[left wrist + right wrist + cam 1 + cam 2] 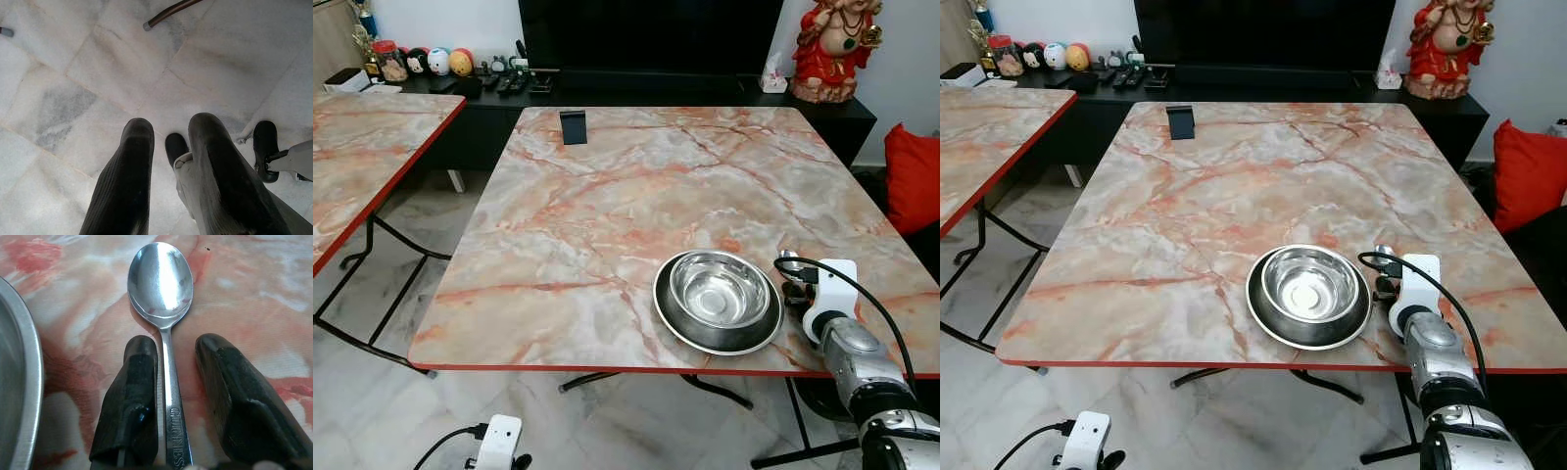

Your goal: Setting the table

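Note:
A steel bowl in a wider steel dish stands near the front right of the marble table. Just to its right a steel spoon lies flat on the tabletop, bowl end pointing away from me. My right gripper is low over the table, open, with a finger on each side of the spoon's handle. One finger touches the handle; the other stands a little off it. In the left eye view the spoon's tip shows past the right gripper. My left gripper hangs open over the floor, holding nothing.
A small black stand sits at the table's far left. A second marble table stands to the left across a floor gap. Behind are a dark console with a screen, a red statue and a red cushion.

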`<state>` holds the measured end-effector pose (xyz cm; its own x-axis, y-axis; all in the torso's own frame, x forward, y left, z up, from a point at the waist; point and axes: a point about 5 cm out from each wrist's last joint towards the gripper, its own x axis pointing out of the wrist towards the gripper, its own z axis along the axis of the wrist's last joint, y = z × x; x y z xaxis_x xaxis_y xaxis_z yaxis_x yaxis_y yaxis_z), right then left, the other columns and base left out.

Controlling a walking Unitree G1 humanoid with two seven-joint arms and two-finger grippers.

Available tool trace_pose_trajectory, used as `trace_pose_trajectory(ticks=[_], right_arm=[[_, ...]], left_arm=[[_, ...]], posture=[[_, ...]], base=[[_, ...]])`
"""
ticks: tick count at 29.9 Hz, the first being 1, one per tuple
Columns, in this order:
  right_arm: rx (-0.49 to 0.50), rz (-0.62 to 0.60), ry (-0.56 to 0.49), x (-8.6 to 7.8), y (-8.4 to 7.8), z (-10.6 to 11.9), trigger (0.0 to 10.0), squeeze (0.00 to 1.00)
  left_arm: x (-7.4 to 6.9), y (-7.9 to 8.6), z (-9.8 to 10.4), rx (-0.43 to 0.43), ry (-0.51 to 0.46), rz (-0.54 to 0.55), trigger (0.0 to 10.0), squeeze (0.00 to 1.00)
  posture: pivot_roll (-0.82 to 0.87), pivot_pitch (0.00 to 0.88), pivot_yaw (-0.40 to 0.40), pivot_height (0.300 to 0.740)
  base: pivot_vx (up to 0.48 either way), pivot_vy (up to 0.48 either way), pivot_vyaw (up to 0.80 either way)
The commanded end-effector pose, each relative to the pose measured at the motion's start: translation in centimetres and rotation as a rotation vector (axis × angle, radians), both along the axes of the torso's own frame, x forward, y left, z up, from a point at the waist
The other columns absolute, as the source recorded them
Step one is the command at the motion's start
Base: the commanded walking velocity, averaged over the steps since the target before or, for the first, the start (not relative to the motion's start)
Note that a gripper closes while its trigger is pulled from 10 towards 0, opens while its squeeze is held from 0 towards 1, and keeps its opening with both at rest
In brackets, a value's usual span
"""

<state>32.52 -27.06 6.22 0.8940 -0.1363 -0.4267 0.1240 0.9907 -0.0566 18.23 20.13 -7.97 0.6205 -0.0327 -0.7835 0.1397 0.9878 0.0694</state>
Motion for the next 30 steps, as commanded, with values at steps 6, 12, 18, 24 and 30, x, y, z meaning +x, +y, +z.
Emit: trace_pose_trajectory(ticks=[6, 12, 18, 24, 30], right_arm=[[0.029, 0.019, 0.018, -0.11, 0.44, -0.46, 10.0, 0.58], [0.013, 0.011, 0.02, -0.12, 0.4, -0.49, 10.0, 0.0], [0.012, 0.009, 0.018, -0.13, 0.32, -0.46, 10.0, 0.0], [0.01, 0.01, -0.005, 0.03, 0.24, -0.12, 10.0, 0.0], [0.009, 0.007, -0.04, 0.34, 0.15, 0.45, 10.0, 0.0]], left_arm=[[-0.17, 0.12, -0.12, 0.011, 0.023, -0.012, 10.0, 0.0], [-0.18, 0.11, -0.12, 0.009, 0.022, -0.013, 10.0, 0.0], [-0.22, 0.15, -0.13, 0.009, 0.023, -0.015, 10.0, 0.0], [-0.22, 0.17, -0.12, 0.01, 0.023, -0.015, 10.0, 0.0], [-0.16, 0.18, -0.09, 0.011, 0.021, -0.018, 10.0, 0.0]], posture=[[0.02, 0.0, 0.001, 0.74], [0.02, 0.0, 0.001, 0.74], [0.03, 0.0, 0.002, 0.74], [0.03, 0.0, 0.003, 0.74], [0.03, 0.0, 0.007, 0.74]], base=[[0.0, 0.0, 0.0], [0.0, 0.0, 0.0], [0.0, 0.0, 0.0], [0.0, 0.0, 0.0], [0.0, 0.0, 0.0]])
